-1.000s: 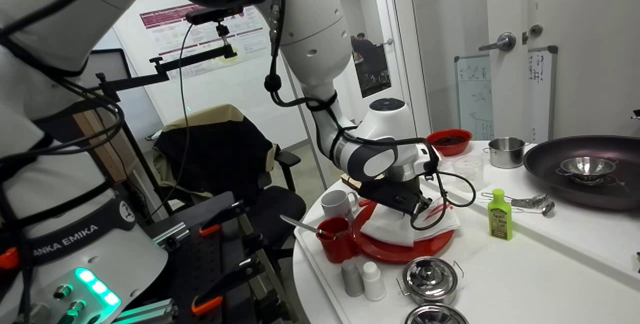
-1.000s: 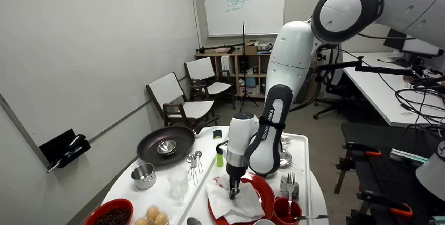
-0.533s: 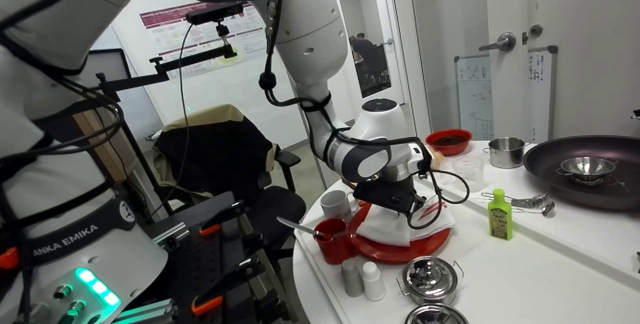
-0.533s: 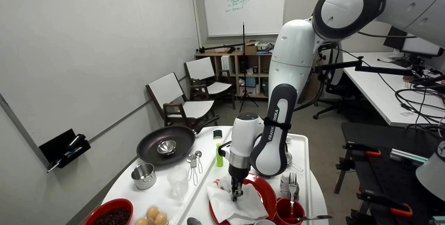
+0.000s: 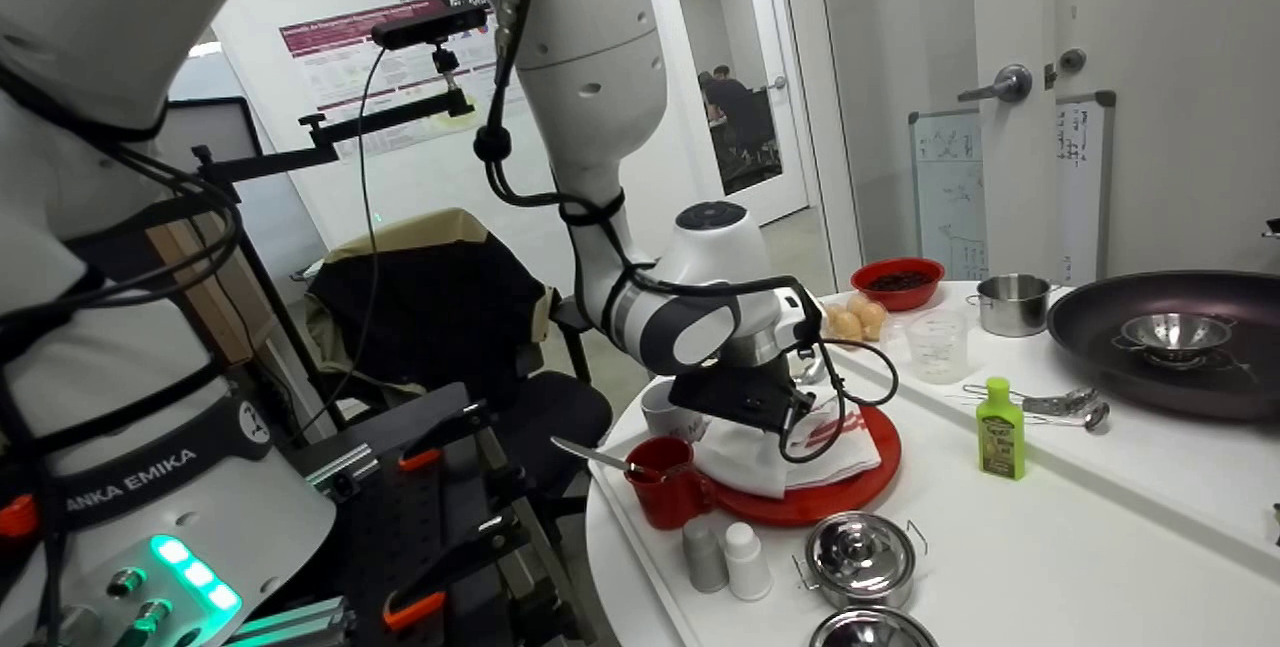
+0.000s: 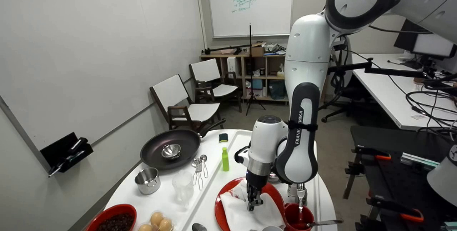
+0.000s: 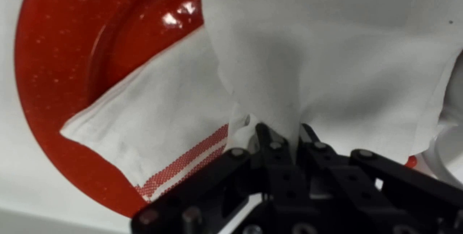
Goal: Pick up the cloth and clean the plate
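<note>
My gripper is shut on a bunched fold of the white cloth, which rises between its fingertips in the wrist view. Two red stripes cross one end of the cloth. Beneath it lies the red plate, with bare glossy rim and some of its inner floor showing. In an exterior view the gripper points down over the middle of the cloth, which spreads across the plate. From the opposite side, the wrist hides the fingers; the cloth and plate show below it.
A red cup holding a knife and fork stands against the plate's edge, beside a grey-white mug. Two shakers and a lidded steel pot are close by. A green bottle stands farther off.
My gripper has moved sideways over the plate toward the robot's base, dragging the cloth along. More red now shows on the plate's side away from the base. The plate itself has hardly shifted.
</note>
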